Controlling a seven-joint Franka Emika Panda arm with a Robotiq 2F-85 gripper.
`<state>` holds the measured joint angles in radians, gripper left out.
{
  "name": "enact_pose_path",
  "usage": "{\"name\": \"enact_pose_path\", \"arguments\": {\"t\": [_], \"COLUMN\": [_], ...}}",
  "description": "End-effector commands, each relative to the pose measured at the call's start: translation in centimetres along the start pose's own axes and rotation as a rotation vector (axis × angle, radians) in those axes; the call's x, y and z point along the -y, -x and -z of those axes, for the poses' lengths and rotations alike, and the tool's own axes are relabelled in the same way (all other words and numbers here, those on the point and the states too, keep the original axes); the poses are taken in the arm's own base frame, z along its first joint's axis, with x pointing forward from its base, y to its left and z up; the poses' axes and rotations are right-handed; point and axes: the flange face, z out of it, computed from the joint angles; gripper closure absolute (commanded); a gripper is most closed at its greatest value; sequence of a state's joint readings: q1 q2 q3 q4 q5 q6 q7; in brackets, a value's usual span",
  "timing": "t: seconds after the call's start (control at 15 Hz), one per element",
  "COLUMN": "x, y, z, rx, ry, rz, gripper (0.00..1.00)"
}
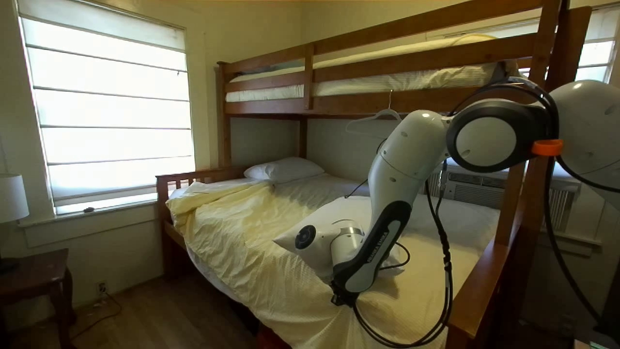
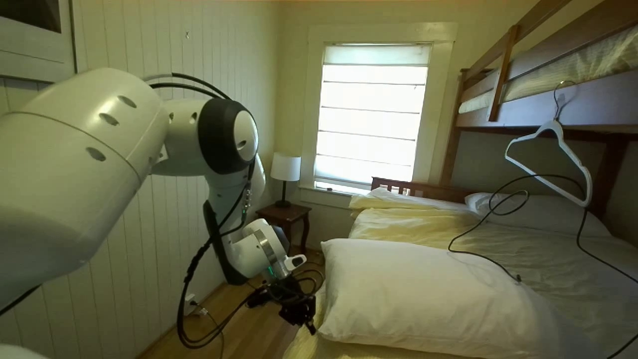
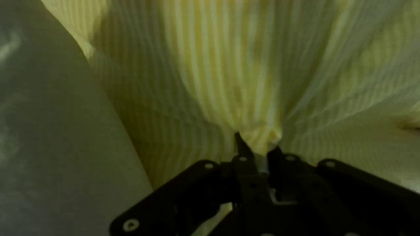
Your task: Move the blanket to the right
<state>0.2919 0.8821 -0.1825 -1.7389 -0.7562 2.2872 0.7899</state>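
Beyond the white lamp (image 1: 13, 198) at the far left of an exterior view, the pale yellow blanket (image 1: 237, 223) starts rumpled near the slatted bed end (image 1: 162, 208) and runs rightward, and nearer, to the gripper (image 3: 258, 147), a line I take for its long axis; so most of the bulk lies left of the tool there, and a move to the right, if right is meant from that side, would be a drag with the heap trailing after one pinched spot. In the wrist view a smooth pale surface fills the left, probably the plump white pillow (image 2: 423, 294) that in an exterior view lies just beside the gripper; right of it the black fingers (image 3: 244, 154) stand almost together, parted only by a tuft of the blanket's striped cloth, which they have hold of, and creases fan out from that tuft on both sides, though how deep the fabric sits between them is hidden. Farther right in an exterior view, below the arm (image 1: 397, 160), a wooden rail (image 1: 491, 281) bounds the way the cloth would travel, and since the pillow seems to rest partly on the blanket it could weigh the cover down or ride along with it
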Motion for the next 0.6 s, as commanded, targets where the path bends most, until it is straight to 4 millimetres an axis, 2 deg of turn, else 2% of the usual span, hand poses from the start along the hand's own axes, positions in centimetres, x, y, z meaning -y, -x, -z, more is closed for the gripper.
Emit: {"name": "enact_pose_path", "arguments": {"t": [0.0, 0.27, 0.53], "x": [0.1, -2.1, -4.4], "y": [0.2, 2.2, 5.2], "z": [1.1, 1.9, 2.8], "rx": [-0.028, -0.066, -0.124], "ry": [-0.011, -0.013, -0.002], "rz": [-0.035, -0.163, -0.347], "gripper": [1.00, 0.98, 0.98]}}
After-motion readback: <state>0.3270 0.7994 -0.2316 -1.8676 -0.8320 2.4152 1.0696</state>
